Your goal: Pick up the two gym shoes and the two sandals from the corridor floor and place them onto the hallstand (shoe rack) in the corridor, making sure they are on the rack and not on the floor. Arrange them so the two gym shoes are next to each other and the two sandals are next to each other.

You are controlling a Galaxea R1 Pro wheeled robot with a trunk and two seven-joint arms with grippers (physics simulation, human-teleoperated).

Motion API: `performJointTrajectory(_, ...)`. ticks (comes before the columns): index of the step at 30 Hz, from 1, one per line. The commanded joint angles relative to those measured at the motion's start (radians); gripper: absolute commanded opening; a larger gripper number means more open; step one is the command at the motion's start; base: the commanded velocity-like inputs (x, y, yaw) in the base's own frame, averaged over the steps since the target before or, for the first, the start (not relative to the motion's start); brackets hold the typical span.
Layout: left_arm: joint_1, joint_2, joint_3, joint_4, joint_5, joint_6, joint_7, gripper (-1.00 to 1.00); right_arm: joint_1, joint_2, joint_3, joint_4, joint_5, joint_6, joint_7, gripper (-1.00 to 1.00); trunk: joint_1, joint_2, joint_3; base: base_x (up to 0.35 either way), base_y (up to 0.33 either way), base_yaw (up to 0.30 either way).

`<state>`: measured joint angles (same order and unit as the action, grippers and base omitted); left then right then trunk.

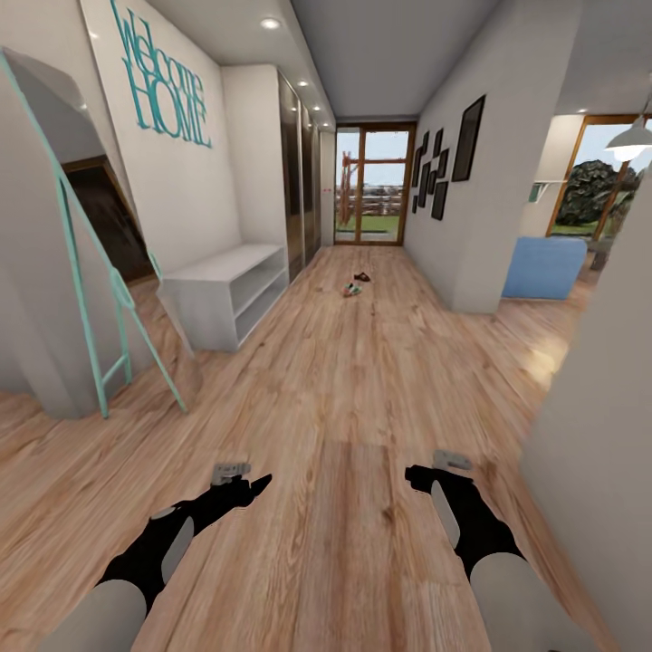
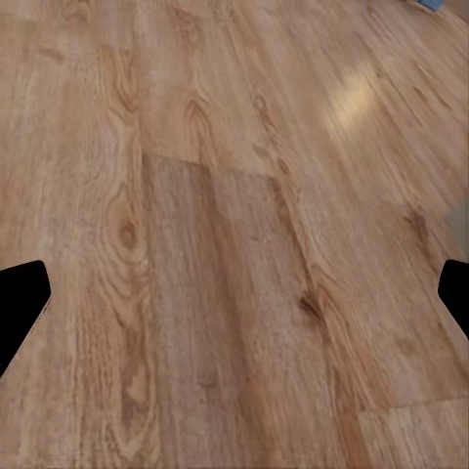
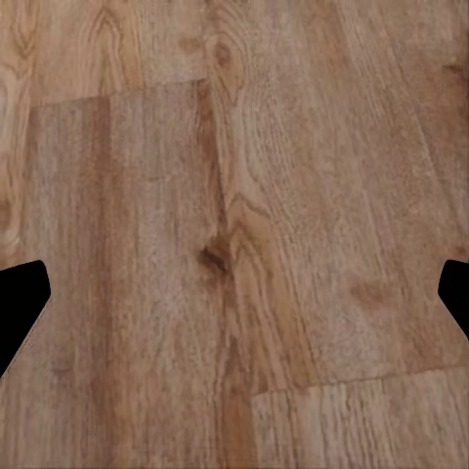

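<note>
Our left claw (image 1: 258, 483) and right claw (image 1: 415, 474) spread wide, holding nothing, low over the wood floor (image 1: 344, 389), we see the shoe rack (image 1: 226, 290) far left, a sneaker (image 1: 352, 290) and sandal (image 1: 362, 276) lying far down the corridor.

A home's entrance corridor, this: wood plank floor (image 1: 362, 380) running down to a glazed door (image 1: 371, 186), "Welcome HOME" lettering (image 1: 167, 86) on the wall, a pale hallstand (image 1: 231, 290) beneath it, framed pictures (image 1: 444, 163) opposite, shoes (image 1: 356, 283) lying on the floor far down the hall.
</note>
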<state>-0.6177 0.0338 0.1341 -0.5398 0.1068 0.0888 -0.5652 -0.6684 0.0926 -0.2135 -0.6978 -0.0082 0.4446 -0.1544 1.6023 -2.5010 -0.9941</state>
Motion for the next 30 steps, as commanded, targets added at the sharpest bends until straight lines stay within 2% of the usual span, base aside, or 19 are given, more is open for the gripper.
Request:
performJointTrajectory(1, 0.0, 0.0, 0.002, 0.0, 0.01, 0.009, -0.005, 1.0, 0.0, 0.001, -0.003, -0.002, -0.001, 0.005, -0.002, 1.0, 0.0, 0.0, -0.001, 0.347, 0.0, 0.0)
performJointTrajectory(30, 0.0, -0.002, 0.002, 0.0, 0.01, 0.009, -0.005, 1.0, 0.0, 0.001, -0.003, -0.002, -0.001, 0.005, -0.002, 1.0, 0.0, 0.0, -0.001, 0.347, 0.0, 0.0)
